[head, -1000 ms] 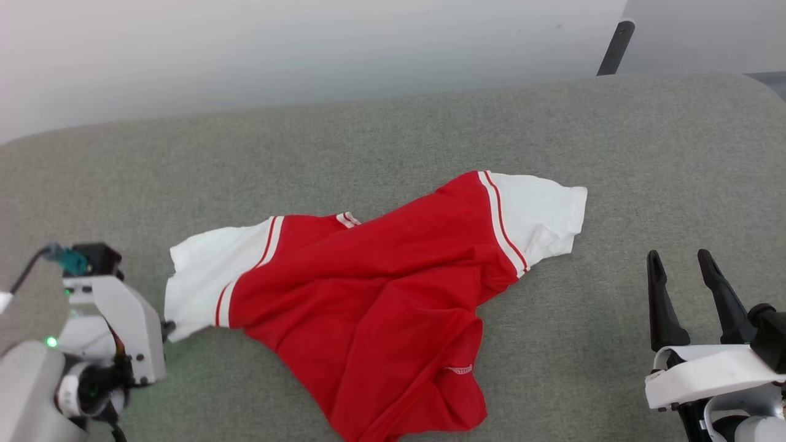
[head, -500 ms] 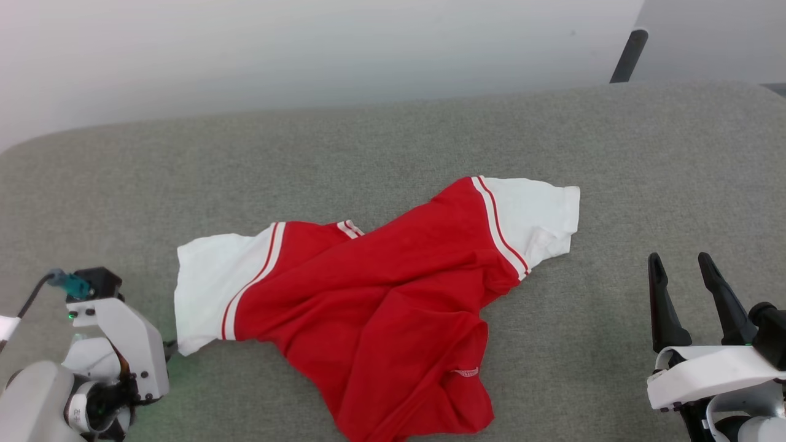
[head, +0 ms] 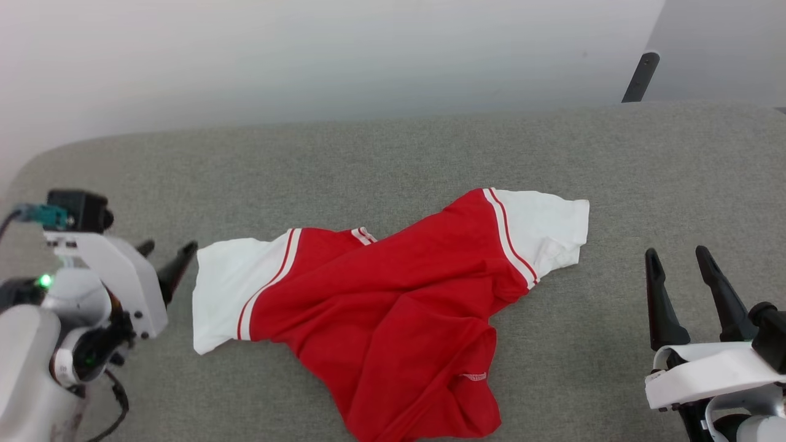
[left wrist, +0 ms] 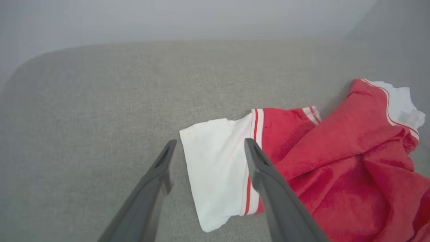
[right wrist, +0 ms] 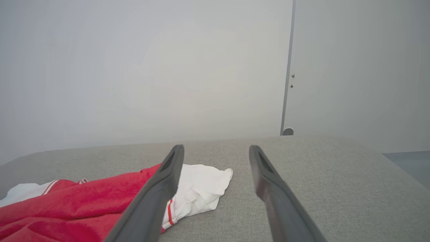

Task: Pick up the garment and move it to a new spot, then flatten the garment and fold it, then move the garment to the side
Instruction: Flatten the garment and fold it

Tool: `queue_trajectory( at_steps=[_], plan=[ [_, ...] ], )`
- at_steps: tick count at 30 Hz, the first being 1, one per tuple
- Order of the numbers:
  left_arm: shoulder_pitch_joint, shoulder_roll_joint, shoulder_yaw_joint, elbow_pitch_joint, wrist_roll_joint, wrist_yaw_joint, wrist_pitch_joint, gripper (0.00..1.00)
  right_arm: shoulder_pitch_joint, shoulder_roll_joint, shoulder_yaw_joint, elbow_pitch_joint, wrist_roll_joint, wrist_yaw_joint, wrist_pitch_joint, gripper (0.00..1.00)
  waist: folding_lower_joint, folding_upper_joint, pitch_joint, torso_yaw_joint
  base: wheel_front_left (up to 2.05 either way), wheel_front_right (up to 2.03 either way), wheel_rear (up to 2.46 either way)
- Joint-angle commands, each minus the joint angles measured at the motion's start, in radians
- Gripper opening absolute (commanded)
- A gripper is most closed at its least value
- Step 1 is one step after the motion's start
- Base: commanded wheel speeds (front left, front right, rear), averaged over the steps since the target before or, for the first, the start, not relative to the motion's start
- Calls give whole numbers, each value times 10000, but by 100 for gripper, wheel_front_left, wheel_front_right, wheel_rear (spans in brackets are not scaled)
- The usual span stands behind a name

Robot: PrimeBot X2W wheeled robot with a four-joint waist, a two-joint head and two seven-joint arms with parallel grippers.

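The garment [head: 381, 307] is lying crumpled on the grey cushion [head: 393, 153], not flat yet. My left gripper [head: 167, 248] hangs wide open and empty just beside its white sleeve [head: 224, 294], probably to tug that straight. My right gripper [head: 677, 253] is open too, parked off the other sleeve.

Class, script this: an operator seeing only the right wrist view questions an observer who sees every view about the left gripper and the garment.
Operator: Where is the left gripper?
Observer: The left gripper is open and holds nothing, just beside the garment, at the white sleeve on the robot's left.
Operator: How does the red body lie nearest the robot?
Observer: Crumpled in folds, with a small white label showing on top.
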Motion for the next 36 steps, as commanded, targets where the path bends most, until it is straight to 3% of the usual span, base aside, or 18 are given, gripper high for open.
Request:
queue_trajectory(
  at_steps=[1,9,17,26,36],
  plan=[
    [-57,-58,26,-34,59,-51,-144,100,95,-35,75,-66,-99,-3,-118,100,0,-1,-8,-17,0,0,0],
    [-651,-164,-3,426,283,-339,-891,100,-81,-212,370,-304,-137,-3,-456,100,0,-1,357,-354,0,0,0],
    [-1448,-122,-382,2078,255,-510,-27,100,-254,-265,393,-457,-114,-3,-328,100,0,-1,1160,-765,0,0,0],
    [-2192,-154,-670,3643,335,-406,798,100,-425,-323,395,-539,-84,-3,-332,100,0,-1,1821,-908,0,0,0],
    [-2812,-655,-853,5459,102,-407,1402,100,-628,-349,401,-597,-106,-3,-265,100,0,-1,2195,-914,0,0,0]
  ],
)
